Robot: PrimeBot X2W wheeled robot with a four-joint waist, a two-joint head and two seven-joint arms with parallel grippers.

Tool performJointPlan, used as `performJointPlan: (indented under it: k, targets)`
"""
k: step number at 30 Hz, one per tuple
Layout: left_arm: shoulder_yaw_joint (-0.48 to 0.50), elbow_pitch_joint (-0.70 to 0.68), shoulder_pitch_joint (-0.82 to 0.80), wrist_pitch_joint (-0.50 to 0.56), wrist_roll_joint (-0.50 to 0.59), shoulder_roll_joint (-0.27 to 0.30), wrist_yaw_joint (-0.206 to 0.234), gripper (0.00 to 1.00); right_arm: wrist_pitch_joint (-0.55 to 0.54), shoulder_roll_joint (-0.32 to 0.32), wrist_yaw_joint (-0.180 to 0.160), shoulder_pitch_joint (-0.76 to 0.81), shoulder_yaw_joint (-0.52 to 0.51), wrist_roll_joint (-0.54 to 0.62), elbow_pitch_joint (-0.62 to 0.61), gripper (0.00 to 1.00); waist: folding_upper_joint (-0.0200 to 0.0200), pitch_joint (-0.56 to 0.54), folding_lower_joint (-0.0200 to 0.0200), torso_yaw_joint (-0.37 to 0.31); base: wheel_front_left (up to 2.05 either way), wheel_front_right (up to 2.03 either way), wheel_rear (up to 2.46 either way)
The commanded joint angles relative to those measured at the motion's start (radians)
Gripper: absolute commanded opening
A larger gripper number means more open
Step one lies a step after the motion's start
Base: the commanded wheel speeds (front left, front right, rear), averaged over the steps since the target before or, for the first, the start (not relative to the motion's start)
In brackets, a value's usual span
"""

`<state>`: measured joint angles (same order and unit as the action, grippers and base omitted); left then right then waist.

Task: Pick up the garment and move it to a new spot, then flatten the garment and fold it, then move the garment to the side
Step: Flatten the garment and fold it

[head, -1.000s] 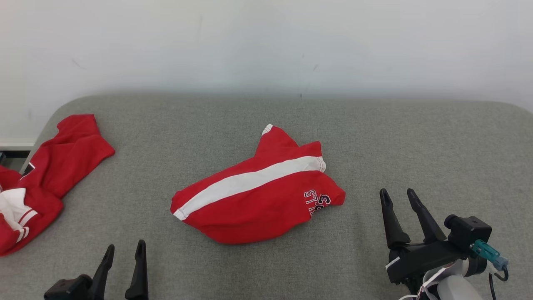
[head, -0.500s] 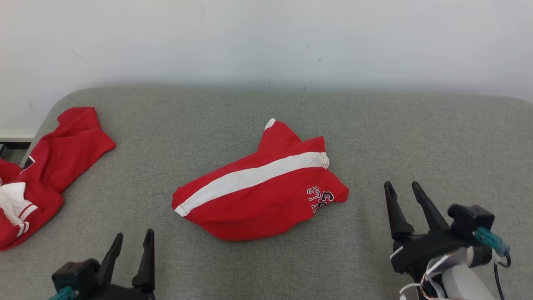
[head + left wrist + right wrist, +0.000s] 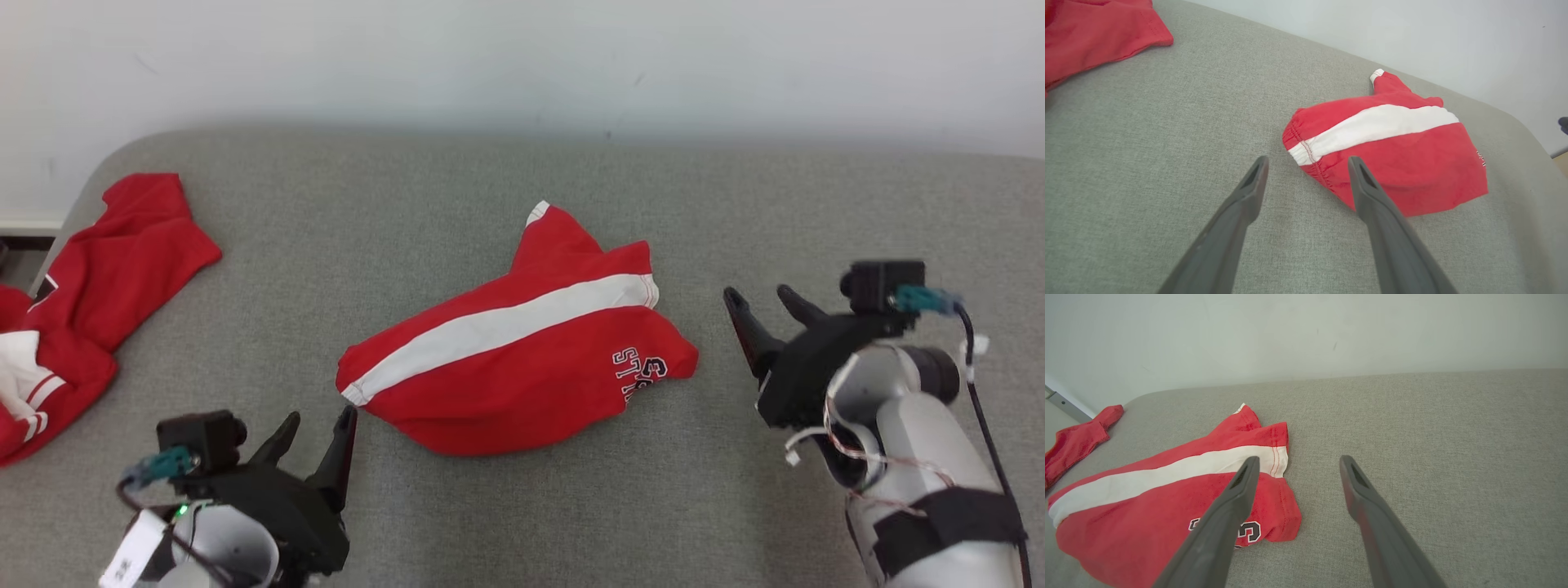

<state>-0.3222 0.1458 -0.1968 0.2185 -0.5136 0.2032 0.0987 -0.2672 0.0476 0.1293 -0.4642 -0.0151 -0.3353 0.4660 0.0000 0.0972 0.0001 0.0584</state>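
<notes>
The left gripper (image 3: 321, 415) is wide open and empty. Just beyond its right fingertip is the elastic waistband end of the red garment (image 3: 522, 367), which lies crumpled on the grey cushion (image 3: 457, 204) between the 2 grippers. The right gripper (image 3: 758, 292) is equally wide and empty, with the printed hem near its left finger. The cloth looks light and limp, so pinch the waistband and the hem corner.

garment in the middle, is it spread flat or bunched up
Bunched up: the garment lies doubled over itself, edges uneven, one corner poking out.
</notes>
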Motion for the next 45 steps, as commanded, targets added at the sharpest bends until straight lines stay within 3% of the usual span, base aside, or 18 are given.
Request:
performJointPlan:
  k: [1, 9, 16, 23, 36, 38, 41, 43, 44, 45]
  targets:
    - [-0.003, 0.007, -0.017, 0.016, -0.003, 0.001, 0.006, 1.00, -0.024, 0.006, 0.003, -0.032, -0.002, 0.017, 0.001, 1.00, 0.0000, 0.023, -0.0001, 0.009, 0.00, 0.00, 0.00]
    - [-0.027, 0.047, -0.139, 0.146, -0.016, -0.033, 0.038, 1.00, -0.309, 0.005, 0.003, -0.168, 0.008, 0.114, 0.011, 1.00, 0.0000, 0.099, -0.0001, 0.049, 0.00, 0.00, 0.00]
    - [-0.033, 0.087, -0.203, 0.200, -0.028, -0.051, 0.055, 1.00, -0.423, 0.005, 0.003, -0.264, -0.019, 0.144, 0.059, 1.00, 0.0000, 0.144, -0.0001, 0.077, 0.00, 0.00, 0.00]
    - [-0.040, 0.112, -0.229, 0.202, -0.045, -0.061, 0.042, 1.00, -0.438, 0.006, 0.003, -0.338, -0.008, 0.156, 0.158, 1.00, 0.0000, 0.159, -0.0001, 0.097, 0.00, 0.00, 0.00]
    - [-0.064, 0.160, -0.281, 0.178, -0.080, -0.102, -0.002, 1.00, -0.360, 0.005, 0.003, -0.429, -0.025, 0.172, 0.372, 1.00, 0.0000, 0.171, -0.0001, 0.123, 0.00, 0.00, 0.00]
    - [-0.067, 0.166, -0.285, 0.177, -0.082, -0.103, -0.006, 0.85, -0.346, 0.005, 0.003, -0.436, -0.021, 0.169, 0.402, 1.00, 0.0000, 0.173, -0.0001, 0.123, 0.00, 0.00, 0.00]
    - [-0.070, 0.173, -0.292, 0.173, -0.089, -0.107, -0.013, 0.52, -0.326, 0.005, 0.003, -0.450, -0.014, 0.164, 0.441, 1.00, 0.0000, 0.177, -0.0001, 0.120, 0.00, 0.00, 0.00]
    - [-0.072, 0.178, -0.297, 0.170, -0.097, -0.110, -0.020, 0.44, -0.315, 0.005, 0.003, -0.462, -0.009, 0.160, 0.464, 1.00, 0.0000, 0.181, -0.0001, 0.118, 0.00, 0.00, 0.00]
    - [-0.074, 0.180, -0.301, 0.169, -0.100, -0.111, -0.023, 0.31, -0.309, 0.005, 0.003, -0.468, -0.007, 0.160, 0.474, 1.00, 0.0000, 0.183, -0.0001, 0.117, 0.00, 0.00, 0.00]
    - [-0.076, 0.182, -0.302, 0.167, -0.101, -0.111, -0.029, 0.03, -0.302, 0.005, 0.003, -0.473, -0.005, 0.159, 0.484, 1.00, 0.0000, 0.185, -0.0001, 0.116, 0.00, 0.00, 0.00]
